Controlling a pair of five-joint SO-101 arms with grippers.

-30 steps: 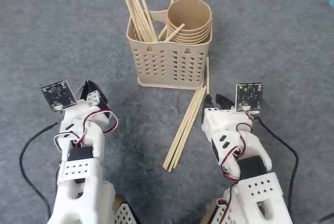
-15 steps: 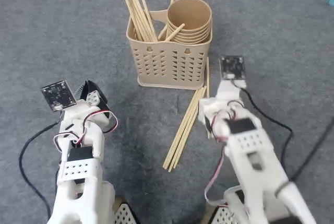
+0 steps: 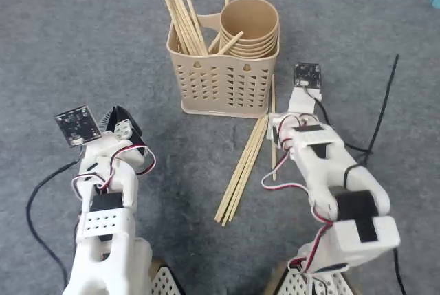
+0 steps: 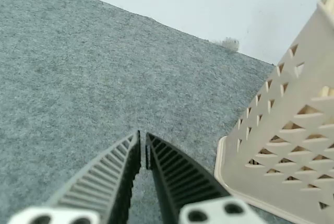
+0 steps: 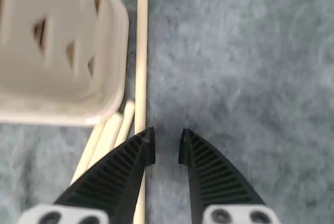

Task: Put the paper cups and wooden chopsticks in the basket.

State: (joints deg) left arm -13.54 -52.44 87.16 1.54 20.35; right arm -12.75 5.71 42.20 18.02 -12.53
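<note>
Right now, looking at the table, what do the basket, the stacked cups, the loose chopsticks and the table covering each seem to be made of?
Basket: likely moulded plastic, matte beige, with regular cut-out slots.
Stacked cups: seemingly brown paper, thin rolled rims.
Loose chopsticks: pale, unfinished-looking wood or bamboo.
Table covering: grey felt or carpet, fuzzy texture.

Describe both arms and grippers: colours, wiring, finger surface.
Left arm and right arm: white shells, black servos, loose red, black and white wires, black cable trailing. Left gripper and right gripper: black tapering fingers with ribbed faces. Dark board on each wrist.
</note>
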